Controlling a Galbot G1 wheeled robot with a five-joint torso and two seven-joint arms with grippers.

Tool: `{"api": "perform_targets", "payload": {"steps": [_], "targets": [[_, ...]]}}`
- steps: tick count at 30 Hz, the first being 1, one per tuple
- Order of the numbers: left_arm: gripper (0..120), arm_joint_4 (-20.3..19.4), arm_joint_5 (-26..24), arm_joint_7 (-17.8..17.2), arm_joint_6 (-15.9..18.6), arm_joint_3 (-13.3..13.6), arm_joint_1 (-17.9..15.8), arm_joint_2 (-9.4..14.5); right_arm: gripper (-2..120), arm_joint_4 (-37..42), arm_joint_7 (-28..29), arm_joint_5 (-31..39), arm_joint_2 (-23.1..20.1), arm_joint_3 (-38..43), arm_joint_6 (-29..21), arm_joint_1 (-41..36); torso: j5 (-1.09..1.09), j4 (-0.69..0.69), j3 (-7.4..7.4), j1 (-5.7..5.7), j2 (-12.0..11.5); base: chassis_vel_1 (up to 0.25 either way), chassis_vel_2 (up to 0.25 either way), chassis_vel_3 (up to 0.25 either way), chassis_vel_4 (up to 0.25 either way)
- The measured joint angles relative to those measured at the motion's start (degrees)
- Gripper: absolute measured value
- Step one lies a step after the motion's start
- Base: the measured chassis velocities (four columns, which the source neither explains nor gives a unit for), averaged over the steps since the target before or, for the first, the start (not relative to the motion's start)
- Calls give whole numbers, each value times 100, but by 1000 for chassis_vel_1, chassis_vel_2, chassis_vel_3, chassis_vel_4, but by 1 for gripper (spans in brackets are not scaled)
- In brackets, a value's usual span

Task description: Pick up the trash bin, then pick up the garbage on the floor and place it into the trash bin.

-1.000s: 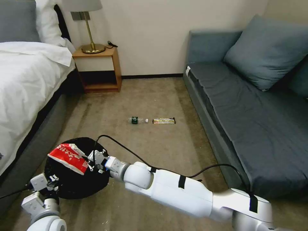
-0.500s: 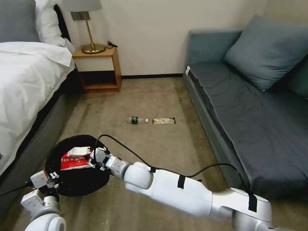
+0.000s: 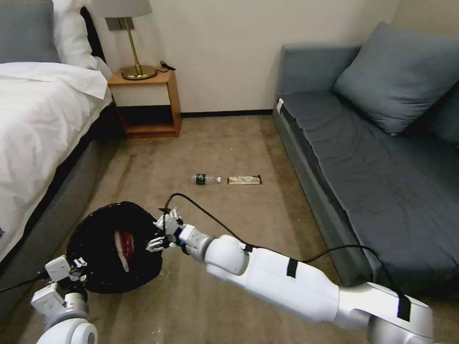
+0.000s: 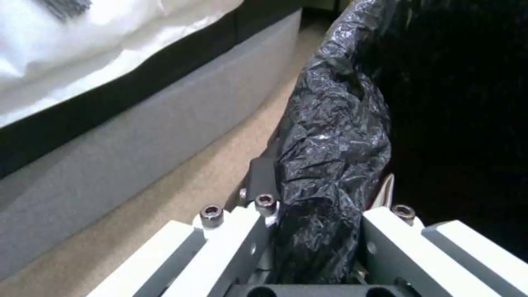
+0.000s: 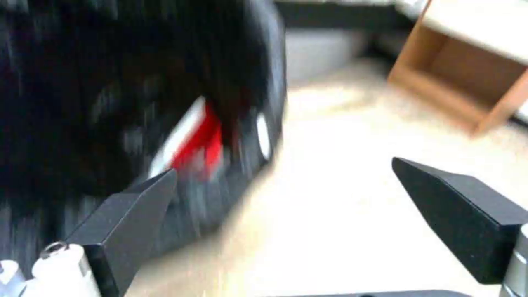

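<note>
The trash bin (image 3: 103,274), lined with a black bag, hangs low at my left. My left gripper (image 3: 72,270) is shut on its near rim; in the left wrist view the fingers (image 4: 236,231) clamp the crinkled black bag of the trash bin (image 4: 335,136). A red-and-white snack packet (image 3: 125,244) lies inside the bin, also seen as a red packet (image 5: 198,144) in the right wrist view. My right gripper (image 3: 160,234) hovers open and empty at the bin's right rim, its gap (image 5: 284,170) wide. On the carpet farther ahead lie a small bottle (image 3: 205,179) and a gold-black wrapper (image 3: 244,179).
A bed (image 3: 38,124) runs along the left, close beside the bin. A grey sofa (image 3: 373,172) lines the right. A wooden nightstand (image 3: 148,102) with a lamp stands against the back wall. Open carpet (image 3: 229,215) stretches between me and the litter.
The right gripper let go of the red-and-white packet, which dropped into the bin. The gripper then drew back rightward past the rim. The left gripper kept its hold on the bin.
</note>
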Motion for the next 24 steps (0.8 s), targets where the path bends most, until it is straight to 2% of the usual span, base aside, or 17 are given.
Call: {"api": "perform_targets", "payload": {"steps": [3,5,6,9,14,19,24], "targets": [[4,-12,0,1,-4,-4,6,7,100,34,-252,-65,-112,89,-151,-26,1,0,0,0,0,0,0,0,0],[4,-59,1,5,-21,-12,45,14,100,19,-1214,-445,-564,481,-568,-188,1,0,0,0,0,0,0,0,0],[4,-59,1,5,-21,-12,45,14,100,19,-1214,-445,-564,481,-568,-188,1,0,0,0,0,0,0,0,0],[4,-86,33,1,-40,2,52,-6,100,-534,-1855,-952,-767,1157,-663,-472,2,1,0,0,0,0,0,0,0],[4,-117,53,-4,-40,15,52,-26,100,-1071,-2416,-1286,-947,1947,-562,-874,1,0,0,0,0,0,0,0,0],[4,-102,68,-8,-55,7,73,-13,100,-1099,-2762,-1505,-1190,2322,-455,-1307,0,0,0,0,0,0,0,0,0],[4,-78,83,-7,-81,2,94,-14,100,-1021,-2878,-1754,-1375,2369,-342,-1653,0,-1,-1,0,0,0,0,0,0]]}}
